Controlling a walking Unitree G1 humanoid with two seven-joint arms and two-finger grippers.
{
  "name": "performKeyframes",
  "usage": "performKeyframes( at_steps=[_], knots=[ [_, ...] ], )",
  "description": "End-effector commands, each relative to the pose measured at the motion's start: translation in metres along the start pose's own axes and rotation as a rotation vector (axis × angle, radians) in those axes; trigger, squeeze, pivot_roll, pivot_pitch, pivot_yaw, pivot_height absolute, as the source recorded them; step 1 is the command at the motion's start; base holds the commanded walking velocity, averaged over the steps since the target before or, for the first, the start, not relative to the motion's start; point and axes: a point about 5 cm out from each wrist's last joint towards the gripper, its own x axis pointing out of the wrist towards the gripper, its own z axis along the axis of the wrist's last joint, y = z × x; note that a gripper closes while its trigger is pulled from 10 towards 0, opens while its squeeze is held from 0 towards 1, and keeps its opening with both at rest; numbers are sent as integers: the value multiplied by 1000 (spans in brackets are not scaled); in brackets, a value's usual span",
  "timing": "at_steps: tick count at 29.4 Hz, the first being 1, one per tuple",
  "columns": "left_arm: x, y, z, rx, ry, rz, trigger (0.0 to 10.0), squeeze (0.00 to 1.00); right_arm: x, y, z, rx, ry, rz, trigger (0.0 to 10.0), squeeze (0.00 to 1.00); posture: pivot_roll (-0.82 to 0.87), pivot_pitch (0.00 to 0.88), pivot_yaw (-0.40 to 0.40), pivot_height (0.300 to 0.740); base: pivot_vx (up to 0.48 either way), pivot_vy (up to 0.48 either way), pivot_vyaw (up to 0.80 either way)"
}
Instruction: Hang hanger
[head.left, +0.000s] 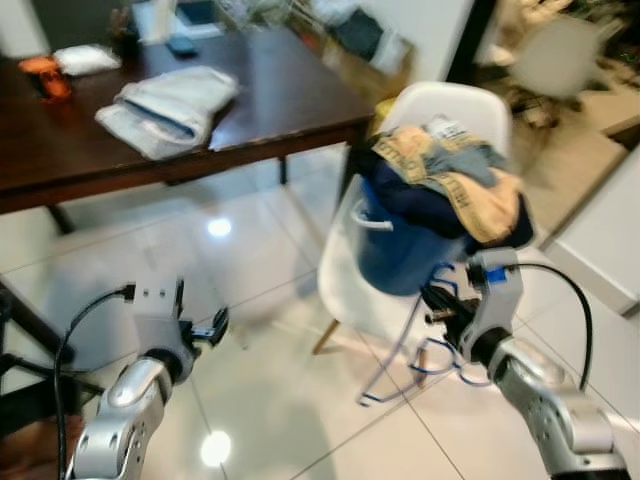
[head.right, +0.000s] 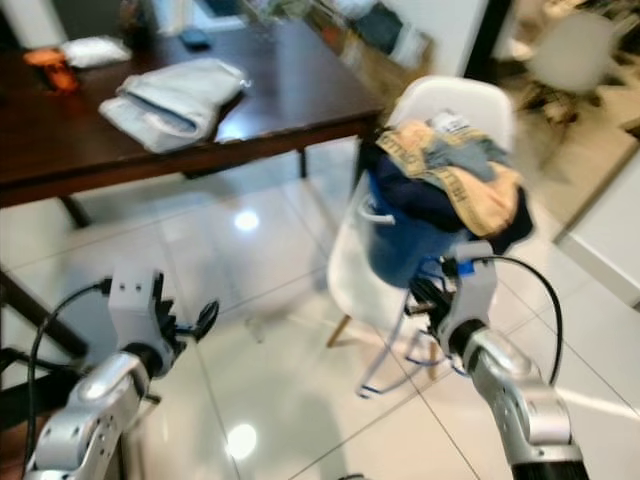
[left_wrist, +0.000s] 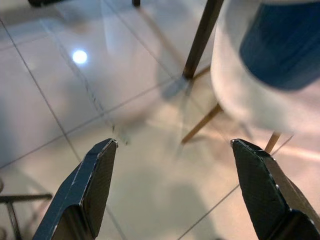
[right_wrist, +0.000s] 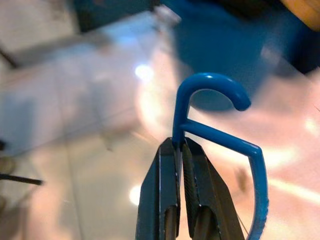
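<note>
My right gripper (right_wrist: 179, 145) is shut on the neck of a blue plastic hanger (right_wrist: 210, 90), just below its hook. In the eye views the hanger (head.left: 446, 362) hangs low beside my right gripper (head.left: 437, 300), in front of a white chair (head.left: 345, 280). The chair carries a blue bucket (head.left: 395, 255) heaped with clothes (head.left: 455, 170). My left gripper (left_wrist: 173, 143) is open over the tiled floor with nothing between its fingers, and sits low to the left of the chair (head.left: 215, 328).
A dark wooden table (head.left: 280, 100) stands at the back left with folded laundry (head.left: 170, 105) on it. A pale chair (head.left: 560, 55) stands far right at the back. Glossy tiled floor (head.left: 250, 260) lies between the table and the white chair.
</note>
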Motion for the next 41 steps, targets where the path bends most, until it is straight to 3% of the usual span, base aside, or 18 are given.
performKeyframes(
  at_steps=[1,2,5,6,8,16,21,23,27,30,32,34,36,37,39,41],
  knots=[
    [1,3,-17,33,49,27,10000,0,-3,-8,-18,-12,50,-53,10000,0,19,148,-21,740,0,0,-800],
    [2,4,-27,39,80,37,10000,0,-4,-12,-30,-8,83,-82,10000,0,15,148,-19,740,0,0,-800],
    [2,4,-27,39,80,37,10000,0,-4,-12,-30,-8,83,-82,10000,0,15,148,-19,740,0,0,-800],
    [4,3,-38,57,108,40,10000,0,-5,-17,-45,-8,122,-119,10000,0,16,142,-18,740,0,0,-800],
    [4,0,-45,56,117,38,10000,0,-6,-18,-55,-2,141,-137,10000,0,14,142,-16,740,0,0,-800],
    [4,3,-62,90,119,50,10000,0,1,-7,-70,-3,135,-115,10000,0,25,132,-20,740,0,0,-800],
    [3,6,-61,82,89,62,10000,0,3,-5,-73,13,124,-103,10000,0,25,130,-21,740,0,0,-639],
    [3,7,-55,90,61,69,10000,0,3,-5,-74,14,121,-101,10000,0,27,133,-22,740,0,0,0],
    [8,11,-14,144,-121,86,10000,0,5,-5,-76,6,108,-95,10000,0,27,138,-22,740,313,0,0],
    [9,11,-4,147,-156,90,10000,0,5,-5,-75,6,101,-93,10000,0,27,139,-22,740,341,0,0],
    [12,10,16,137,-221,86,10000,0,6,-5,-72,-1,79,-91,10000,0,26,140,-21,740,341,0,0],
    [12,10,16,137,-221,86,10000,0,6,-5,-72,-1,79,-91,10000,0,26,140,-21,740,341,0,0],
    [16,2,36,131,-288,44,10000,0,8,-7,-65,-14,51,-91,10000,0,26,141,-21,740,343,0,0],
    [16,2,36,131,-288,44,10000,0,8,-7,-65,-14,51,-91,10000,0,26,141,-21,740,345,0,0],
    [18,-10,58,133,-357,-26,10000,0,11,-8,-53,-32,10,-87,10000,0,24,144,-18,740,345,0,0],
    [18,-14,65,129,-378,-47,10000,0,12,-8,-49,-42,-5,-84,10000,0,24,144,-18,740,345,0,0]
  ],
)
